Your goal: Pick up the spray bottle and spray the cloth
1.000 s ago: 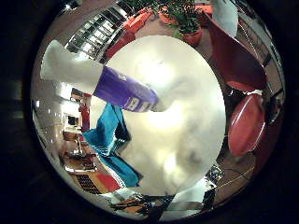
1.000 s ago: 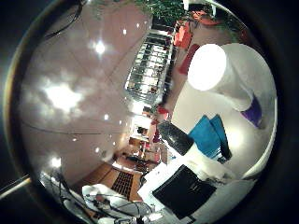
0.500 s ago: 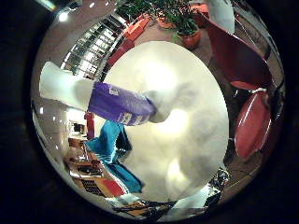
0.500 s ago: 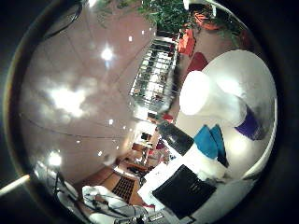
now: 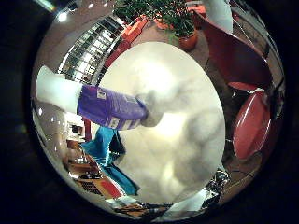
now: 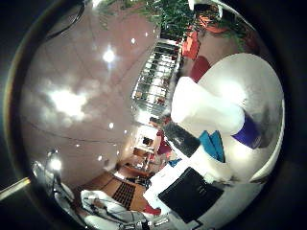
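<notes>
The spray bottle (image 5: 110, 108) has a white upper part and a purple label, and it stands upright on the round white table (image 5: 182, 154). It looms large in both palm views, close to the palm. A teal cloth (image 5: 103, 145) lies crumpled on the table beside the bottle, near the table's edge. In the thumb side view my hand partly covers the cloth (image 6: 214, 144). Part of my hand shows at the bottom of that view.
Red chairs (image 5: 252, 126) stand around the table and potted plants (image 5: 184, 32) stand beyond it. A flat black pad on my white thumb shows near the cloth. A metal rack (image 6: 156, 84) stands further off.
Both pictures have shifted, so the camera has moved. The bottle now fills more of each view and is closer to the palm. Bottle and cloth stay where they were on the table.
</notes>
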Tool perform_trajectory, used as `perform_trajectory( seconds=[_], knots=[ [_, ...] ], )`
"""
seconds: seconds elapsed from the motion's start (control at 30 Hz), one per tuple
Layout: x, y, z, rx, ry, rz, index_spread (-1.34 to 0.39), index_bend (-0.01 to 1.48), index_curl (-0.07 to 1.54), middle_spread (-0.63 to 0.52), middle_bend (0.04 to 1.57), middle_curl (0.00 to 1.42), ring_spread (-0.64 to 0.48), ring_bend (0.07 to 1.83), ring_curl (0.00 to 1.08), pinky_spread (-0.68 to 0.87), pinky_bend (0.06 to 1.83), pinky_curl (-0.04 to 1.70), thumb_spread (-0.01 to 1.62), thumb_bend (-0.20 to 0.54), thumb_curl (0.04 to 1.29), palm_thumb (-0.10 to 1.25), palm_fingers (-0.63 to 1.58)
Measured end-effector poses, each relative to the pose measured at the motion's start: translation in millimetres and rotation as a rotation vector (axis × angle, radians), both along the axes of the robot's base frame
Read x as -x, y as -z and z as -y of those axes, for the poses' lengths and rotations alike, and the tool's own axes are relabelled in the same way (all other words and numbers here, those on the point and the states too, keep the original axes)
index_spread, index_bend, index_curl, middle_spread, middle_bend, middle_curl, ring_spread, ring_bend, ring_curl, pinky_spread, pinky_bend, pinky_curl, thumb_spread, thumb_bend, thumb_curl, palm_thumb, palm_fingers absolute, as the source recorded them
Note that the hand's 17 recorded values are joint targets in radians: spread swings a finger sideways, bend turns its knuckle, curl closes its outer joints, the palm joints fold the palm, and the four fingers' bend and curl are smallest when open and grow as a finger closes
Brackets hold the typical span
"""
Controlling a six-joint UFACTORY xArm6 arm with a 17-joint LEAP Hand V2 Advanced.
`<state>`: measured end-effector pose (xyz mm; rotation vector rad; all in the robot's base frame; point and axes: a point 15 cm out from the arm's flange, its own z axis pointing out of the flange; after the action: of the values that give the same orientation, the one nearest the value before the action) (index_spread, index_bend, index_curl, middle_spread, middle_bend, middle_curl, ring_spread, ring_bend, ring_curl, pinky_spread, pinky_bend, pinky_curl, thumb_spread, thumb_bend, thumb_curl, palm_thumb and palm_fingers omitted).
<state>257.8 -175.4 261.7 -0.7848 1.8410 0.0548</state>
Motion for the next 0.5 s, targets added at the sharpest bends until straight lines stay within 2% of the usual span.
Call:
perform_trajectory(
  seconds=[0.5],
  knots=[
    [-18,15,-8,0.026,-0.026,-0.035,-0.12,0.16,0.31,0.07,0.34,0.41,0.16,0.53,0.3,0.38,0.39,0.28,1.07,-0.023,0.36,0.65,0.25]
  ],
)
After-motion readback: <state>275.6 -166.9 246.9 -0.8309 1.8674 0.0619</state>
